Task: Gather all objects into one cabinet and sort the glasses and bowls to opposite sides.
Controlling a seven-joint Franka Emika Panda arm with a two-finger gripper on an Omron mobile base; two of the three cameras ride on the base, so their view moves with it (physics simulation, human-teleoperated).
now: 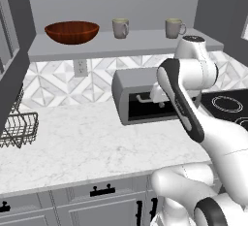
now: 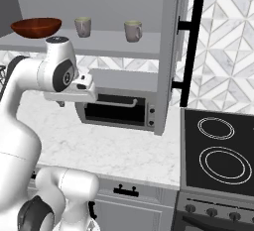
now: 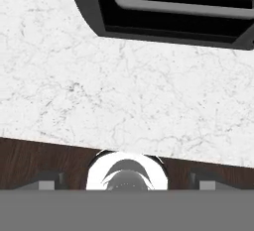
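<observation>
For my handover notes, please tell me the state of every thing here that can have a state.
Bowl: upright on the cabinet shelf, left end.
Middle mug: upright on the shelf.
Right mug: upright on the shelf, apart from the middle mug.
Cabinet door: open.
Toaster oven: door closed.
Pincer: open, holding nothing, above the marble counter.

No legible text, label, brand, number or sign found on any surface. Checked the toaster oven [image 2: 116,107] front, the stove [image 2: 218,150] top and its knobs, the two beige mugs [image 1: 120,27] and the bowl [image 1: 71,31]: all are unmarked. The stove top carries only plain white burner rings, with no characters.
</observation>
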